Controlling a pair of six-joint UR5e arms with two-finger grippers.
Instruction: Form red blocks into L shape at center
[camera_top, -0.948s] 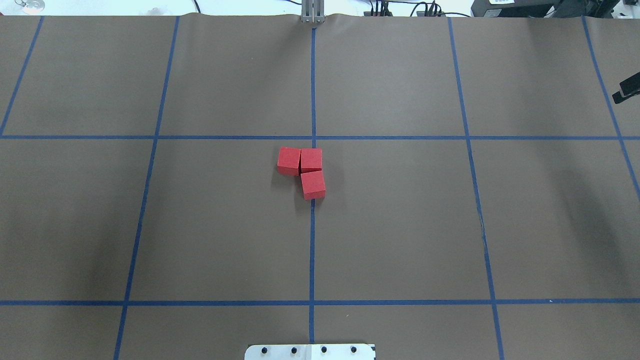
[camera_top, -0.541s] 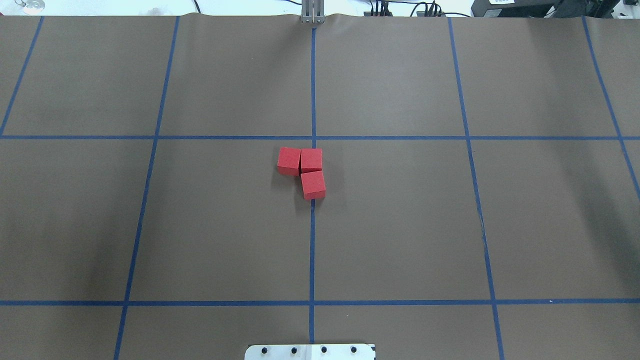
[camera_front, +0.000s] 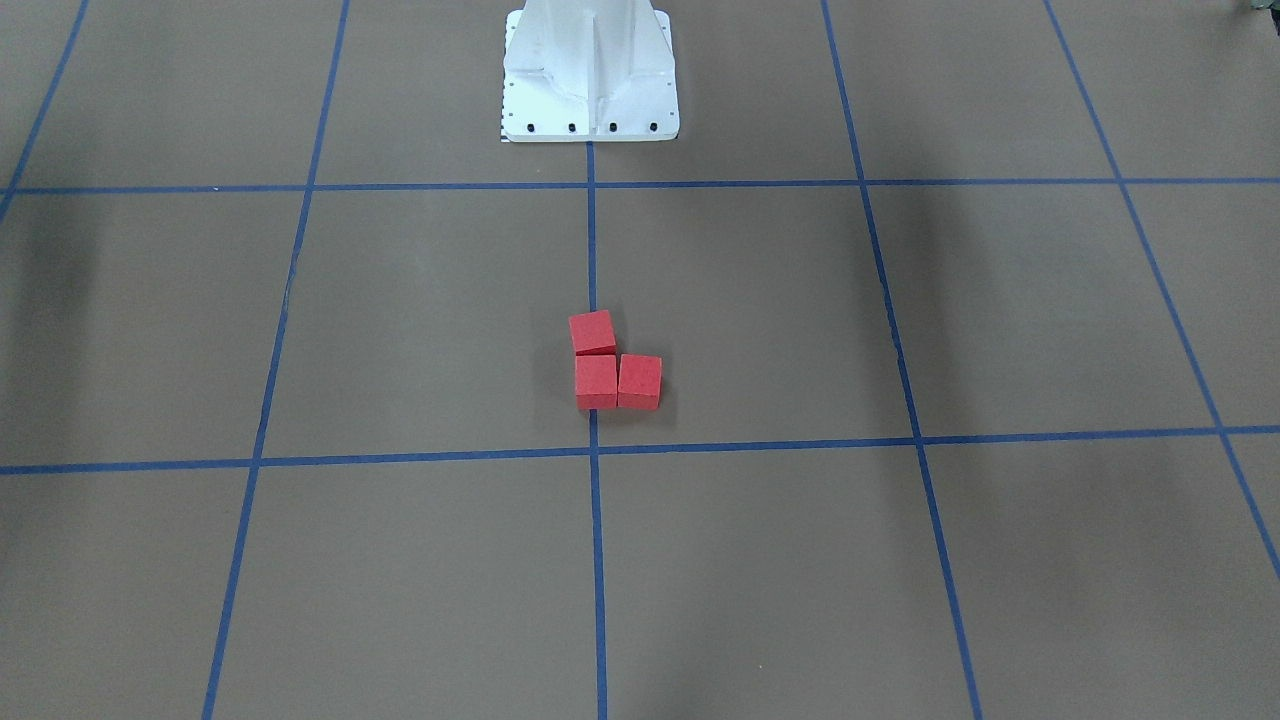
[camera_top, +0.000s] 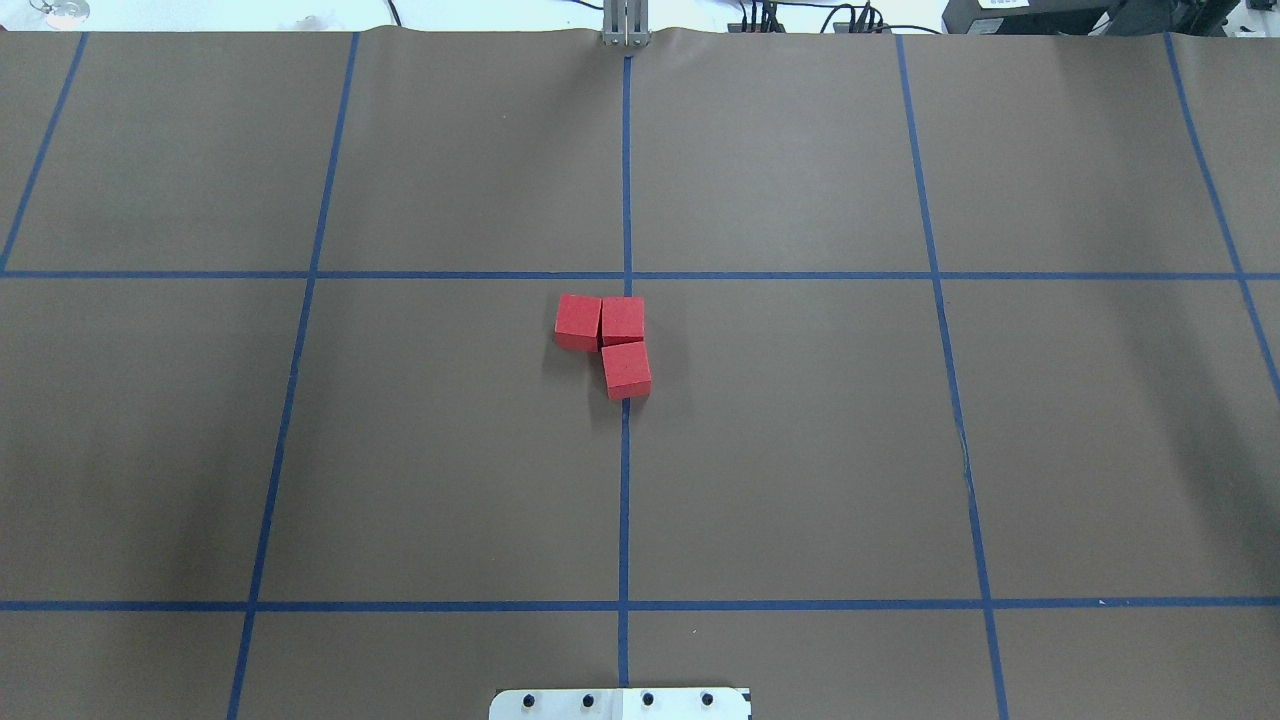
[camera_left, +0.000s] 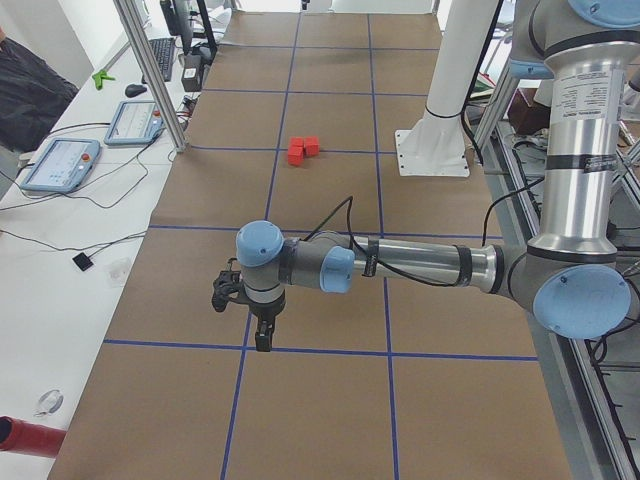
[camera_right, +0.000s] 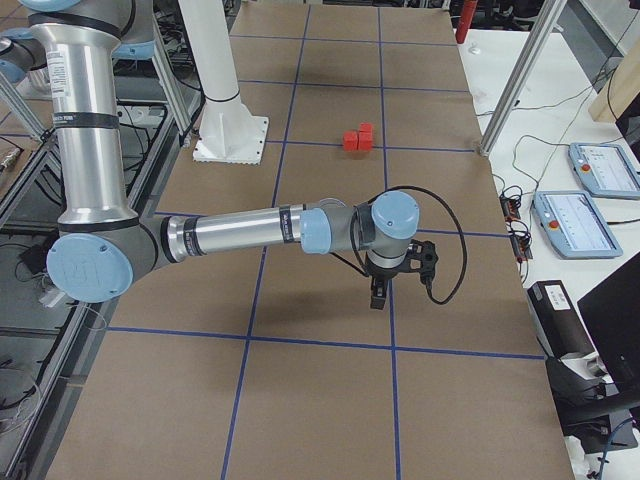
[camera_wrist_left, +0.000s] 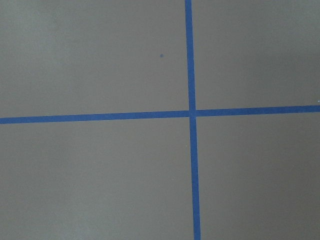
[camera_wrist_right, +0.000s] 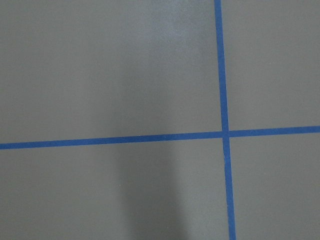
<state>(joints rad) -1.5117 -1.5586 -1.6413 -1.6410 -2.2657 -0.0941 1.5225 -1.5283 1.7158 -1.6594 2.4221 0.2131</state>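
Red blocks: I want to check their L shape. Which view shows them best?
Overhead exterior: the red blocks lie unobstructed, the L outline plain. Front-facing shows them clearly too, more obliquely. Side views show them small and far. Wrist views show only taped floor.

Robotics lab, brown-papered table (camera_top: 800, 450) gridded with blue tape (camera_top: 626, 150), aluminium frame posts (camera_right: 521, 80), teach pendants (camera_right: 603, 168) on side bench (camera_left: 40, 290)

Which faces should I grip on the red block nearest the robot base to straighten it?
I'd take the nearest block from above, across its left and right faces: both stand free, while its far face meets the corner block. Match its slight twist.
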